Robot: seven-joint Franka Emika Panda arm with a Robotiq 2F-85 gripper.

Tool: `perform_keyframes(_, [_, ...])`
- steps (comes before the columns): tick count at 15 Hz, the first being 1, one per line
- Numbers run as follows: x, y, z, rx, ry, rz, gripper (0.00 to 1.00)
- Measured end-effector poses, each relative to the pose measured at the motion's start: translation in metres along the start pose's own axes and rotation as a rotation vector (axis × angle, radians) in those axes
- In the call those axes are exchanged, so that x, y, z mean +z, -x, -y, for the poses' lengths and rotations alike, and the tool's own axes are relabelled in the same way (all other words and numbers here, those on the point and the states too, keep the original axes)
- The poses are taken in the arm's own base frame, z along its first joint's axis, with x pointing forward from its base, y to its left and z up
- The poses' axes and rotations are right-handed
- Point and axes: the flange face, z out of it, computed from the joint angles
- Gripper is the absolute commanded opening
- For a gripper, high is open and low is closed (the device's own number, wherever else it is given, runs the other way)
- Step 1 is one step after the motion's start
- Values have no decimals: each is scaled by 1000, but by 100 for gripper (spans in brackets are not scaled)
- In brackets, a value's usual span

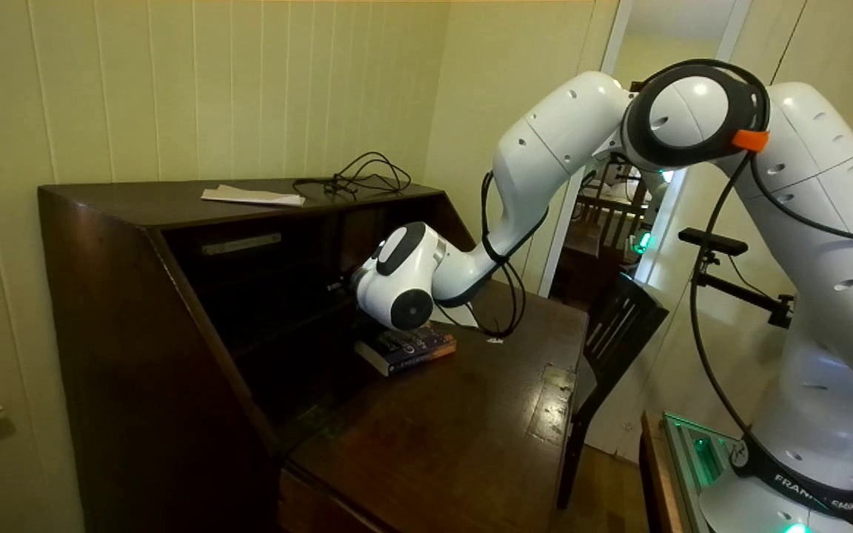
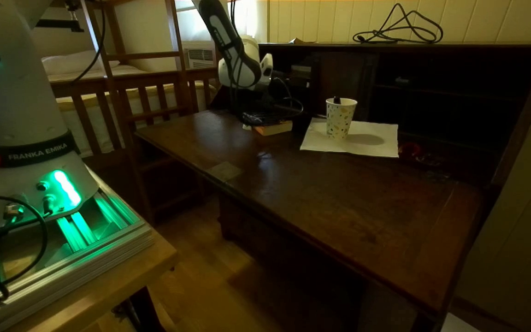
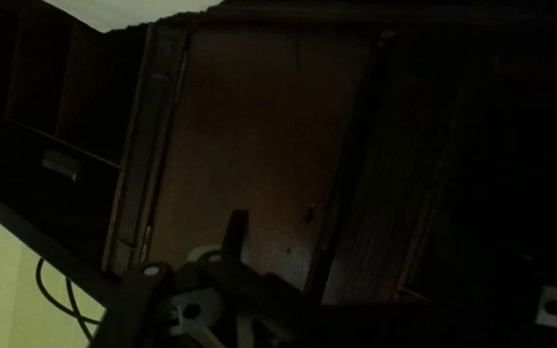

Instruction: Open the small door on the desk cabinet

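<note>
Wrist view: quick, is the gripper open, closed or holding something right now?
Gripper: open, nothing visibly held, though partly lost in shadow.

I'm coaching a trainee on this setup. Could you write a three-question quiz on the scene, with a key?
1. True or false: a black cable lies on the flat top of the desk cabinet.
2. What stands on the white sheet on the writing leaf?
A. a book
B. a paper cup
C. a bottle
3. Which view gives the closest look at the small door?

Key: 1. True. 2. B. 3. The wrist view.
</note>
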Motion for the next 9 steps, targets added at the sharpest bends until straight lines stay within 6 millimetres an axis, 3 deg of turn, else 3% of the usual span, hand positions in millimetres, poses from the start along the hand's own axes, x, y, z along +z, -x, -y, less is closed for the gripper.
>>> perform_keyframes(4, [-9,6,11,30,50,-81,100])
perform_keyframes(9, [0,10,-4,131,67,-70,100])
